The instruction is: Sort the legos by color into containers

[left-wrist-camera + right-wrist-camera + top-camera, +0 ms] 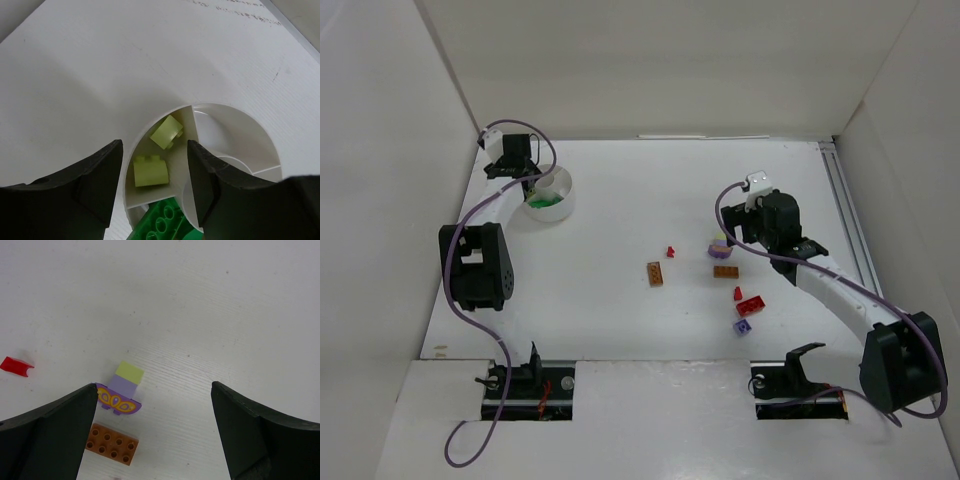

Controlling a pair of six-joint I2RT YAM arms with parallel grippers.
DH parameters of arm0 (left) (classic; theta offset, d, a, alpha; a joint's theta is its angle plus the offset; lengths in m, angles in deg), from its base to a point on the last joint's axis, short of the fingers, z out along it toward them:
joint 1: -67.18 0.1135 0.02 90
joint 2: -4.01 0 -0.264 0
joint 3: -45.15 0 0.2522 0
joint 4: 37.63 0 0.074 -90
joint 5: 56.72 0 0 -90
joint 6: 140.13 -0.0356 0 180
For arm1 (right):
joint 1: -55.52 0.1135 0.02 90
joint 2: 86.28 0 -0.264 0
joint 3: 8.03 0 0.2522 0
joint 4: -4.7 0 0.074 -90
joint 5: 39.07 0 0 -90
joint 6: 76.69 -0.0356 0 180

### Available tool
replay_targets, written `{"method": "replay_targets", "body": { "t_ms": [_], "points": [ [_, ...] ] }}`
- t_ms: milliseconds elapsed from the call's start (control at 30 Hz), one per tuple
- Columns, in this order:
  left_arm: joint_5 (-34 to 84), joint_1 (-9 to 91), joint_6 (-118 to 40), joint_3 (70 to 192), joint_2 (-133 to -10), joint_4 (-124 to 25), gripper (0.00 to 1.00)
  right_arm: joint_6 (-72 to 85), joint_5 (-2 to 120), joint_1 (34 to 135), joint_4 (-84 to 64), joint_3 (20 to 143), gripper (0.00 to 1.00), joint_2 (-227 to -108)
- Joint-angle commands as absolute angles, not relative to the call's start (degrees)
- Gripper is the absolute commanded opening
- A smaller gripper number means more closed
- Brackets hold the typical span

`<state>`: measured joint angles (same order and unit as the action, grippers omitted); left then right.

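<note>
We see a white table (620,200) w/ walls on three sides, and two arms reaching out from the near edge.

Left side: the left gripper (155,160) hangs over the round white dish (563,190) near the far-left corner of the table. Its jaws stand apart and hold nothing. In the left wrist view, two lime-yellow bricks (148,171) lie in one compartment of the dish, directly btwn the fingers (95,185). A green brick (162,225) lies in the next compartment, closer to the camera. The other compartments we can see look bare white.

Right side: the right gripper (154,390) hovers above the table w/ its jaws spread wide, nothing in them. Below it, near the left finger, lies a purple piece (118,401) w/ a yellow-orange pattern. A pale purple and lime-yellow block (127,377) touches its far side. An orange-brown brick (112,444) lies just beside these, closer to the arm bases. A small red piece (16,365) lies apart, to the left.

In the top view, more legos lie loose on the table, well apart from the dish: a second orange-brown brick (655,273) toward the centre, plus a red brick (751,307), a tiny red bit (739,293) and a small purple brick (743,326) closer to the right arm's base.
</note>
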<state>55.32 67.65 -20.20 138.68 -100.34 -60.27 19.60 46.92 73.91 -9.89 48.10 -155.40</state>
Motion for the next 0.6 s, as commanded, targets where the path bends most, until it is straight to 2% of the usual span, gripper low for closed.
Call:
{"method": "replay_targets", "body": {
  "t_ms": [0,33,133,167,200,300,400,567],
  "points": [
    [54.20,67.62,-20.07,141.26,-98.64,-61.06,0.51,20.08,48.38,73.63,-6.96,50.82,0.99,-154.39],
    [54.19,67.62,-20.07,141.26,-97.95,-61.06,0.51,20.08,48.38,73.63,-6.96,50.82,0.99,-153.87],
    [52.80,67.62,-20.07,139.95,-95.31,-61.06,0.62,20.08,48.38,73.63,-6.96,50.82,0.99,-152.73],
    [52.09,67.62,-20.07,138.47,-94.35,-59.58,0.68,19.56,48.38,73.63,-6.96,50.21,0.99,-152.72],
    [51.39,67.62,-20.07,137.50,-91.99,-58.78,0.84,19.55,48.38,73.63,-8.00,50.20,0.99,-152.11],
    [45.68,67.62,-21.12,133.19,-86.89,-55.27,1.00,17.36,47.59,73.63,-11.24,50.20,0.99,-152.11],
    [39.79,66.66,-22.35,129.42,-83.80,-52.54,1.00,15.77,47.07,74.15,-13.28,49.07,0.99,-152.11],
    [39.25,58.15,-24.47,126.77,-80.19,-51.92,1.00,9.73,42.42,75.82,-19.42,47.05,0.99,-152.63]
  ]
}}
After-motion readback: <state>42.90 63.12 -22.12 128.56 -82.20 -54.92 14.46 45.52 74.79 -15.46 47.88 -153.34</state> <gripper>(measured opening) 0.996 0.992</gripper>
